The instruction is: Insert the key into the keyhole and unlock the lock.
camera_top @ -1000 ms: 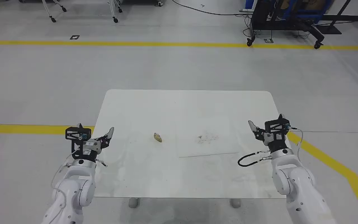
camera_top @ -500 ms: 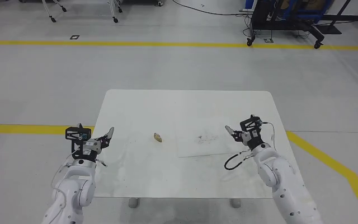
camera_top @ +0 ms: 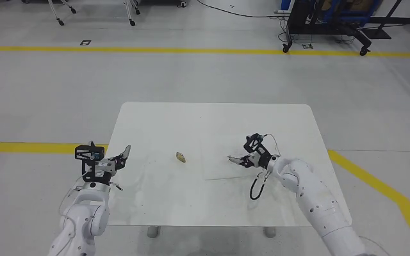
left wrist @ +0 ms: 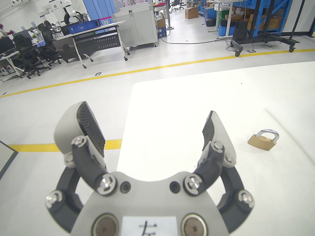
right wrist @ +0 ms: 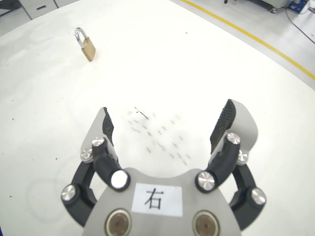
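Note:
A brass padlock [camera_top: 181,157] with a steel shackle lies on the white table [camera_top: 211,121], left of centre; it also shows as the padlock [left wrist: 262,140] and the padlock [right wrist: 88,47]. A thin dark sliver, seemingly the key [right wrist: 142,114], lies among grey scuff marks just ahead of my right gripper [right wrist: 167,109]. That right gripper [camera_top: 238,160] is open and empty, low over the scuffed patch. My left gripper [left wrist: 147,114] is open and empty at the table's left edge, the left gripper [camera_top: 123,160] well short of the padlock.
A black cable loop [camera_top: 256,189] hangs from the right arm over the table. A faint seam line [camera_top: 230,177] crosses the tabletop near its middle. Bare floor with yellow lines [camera_top: 38,147] surrounds the table.
My right arm has swung in from the table's right edge toward the middle and now sits over the scuffed patch. The left arm and the padlock have not moved.

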`<state>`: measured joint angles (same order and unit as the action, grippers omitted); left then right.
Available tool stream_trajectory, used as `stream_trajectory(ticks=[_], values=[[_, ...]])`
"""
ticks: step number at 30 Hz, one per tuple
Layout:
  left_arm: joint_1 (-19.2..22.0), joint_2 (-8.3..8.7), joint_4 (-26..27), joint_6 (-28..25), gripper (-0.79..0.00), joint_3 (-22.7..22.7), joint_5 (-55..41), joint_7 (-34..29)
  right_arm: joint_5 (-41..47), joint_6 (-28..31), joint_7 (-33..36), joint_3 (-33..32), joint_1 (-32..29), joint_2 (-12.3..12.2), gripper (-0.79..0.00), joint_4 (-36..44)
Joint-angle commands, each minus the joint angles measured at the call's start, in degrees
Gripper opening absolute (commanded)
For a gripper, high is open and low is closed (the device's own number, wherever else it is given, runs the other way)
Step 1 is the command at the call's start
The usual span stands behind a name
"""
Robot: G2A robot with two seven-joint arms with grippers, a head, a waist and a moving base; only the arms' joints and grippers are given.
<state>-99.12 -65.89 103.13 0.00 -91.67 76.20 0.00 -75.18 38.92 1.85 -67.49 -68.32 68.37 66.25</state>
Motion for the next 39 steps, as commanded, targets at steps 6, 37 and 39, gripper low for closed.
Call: stream_trajectory(ticks=[6, 37, 39], values=[[0.0, 0.0, 0.0, 0.0, 0.0, 0.0, 0.0, 0.0, -8.68, 10.15, -7.66, 6.3, 7.13, 0.59, -0.292, -8.51], [0.0, 0.0, 0.0, 0.0, 0.0, 0.0, 0.0, 0.0, -22.16, 10.1, -23.33, 13.04, 15.59, 0.34, -0.785, -17.62], [0.0, 0.0, 0.0, 0.0, 0.0, 0.0, 0.0, 0.0, -22.16, 10.1, -23.33, 13.04, 15.59, 0.34, -0.785, -17.62]])
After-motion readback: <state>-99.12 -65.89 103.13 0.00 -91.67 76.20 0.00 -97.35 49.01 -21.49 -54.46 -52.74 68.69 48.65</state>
